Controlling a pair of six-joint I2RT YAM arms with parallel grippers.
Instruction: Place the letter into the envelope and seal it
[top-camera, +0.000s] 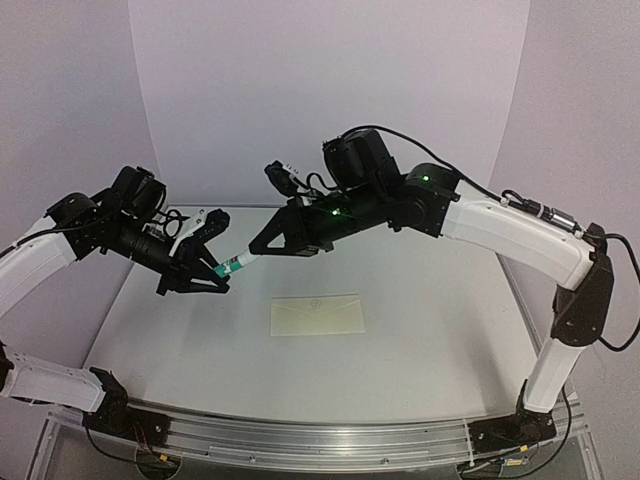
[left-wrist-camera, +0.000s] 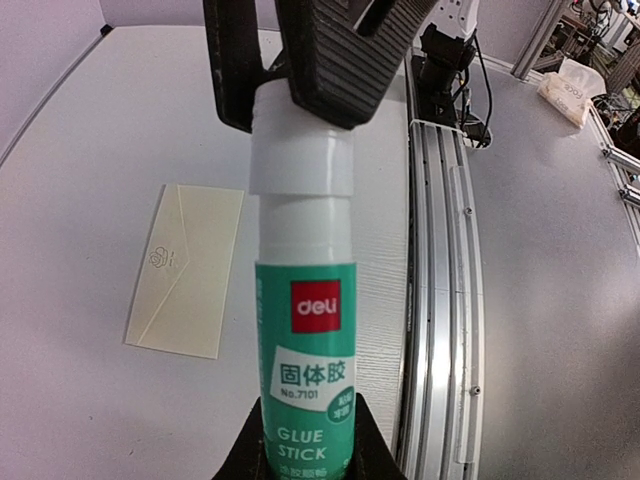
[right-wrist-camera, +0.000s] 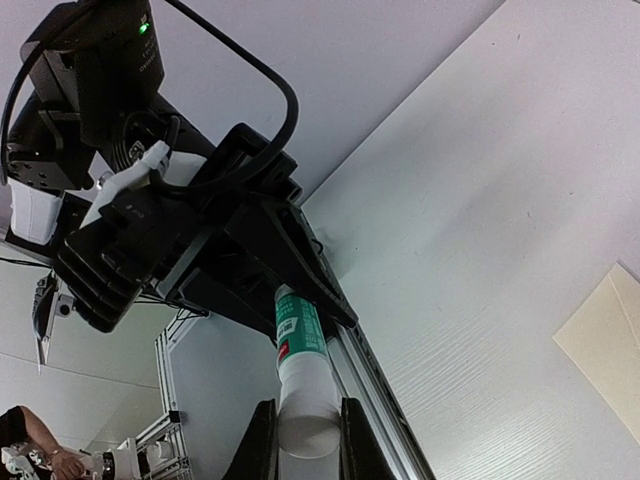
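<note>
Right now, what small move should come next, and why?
Probably draw the arms apart to uncap: the left gripper clamps the glue stick by its green body, the right gripper clamps its white cap, and the envelope lies below.

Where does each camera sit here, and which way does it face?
Top external: above and behind the bases, looking down on the table; both arms show.
Left wrist: on the left arm, facing along the glue stick toward the right arm; own jaws at bottom.
Right wrist: on the right arm, facing the left arm; own jaws at bottom.
Shared: all three show the glue stick and envelope.
</note>
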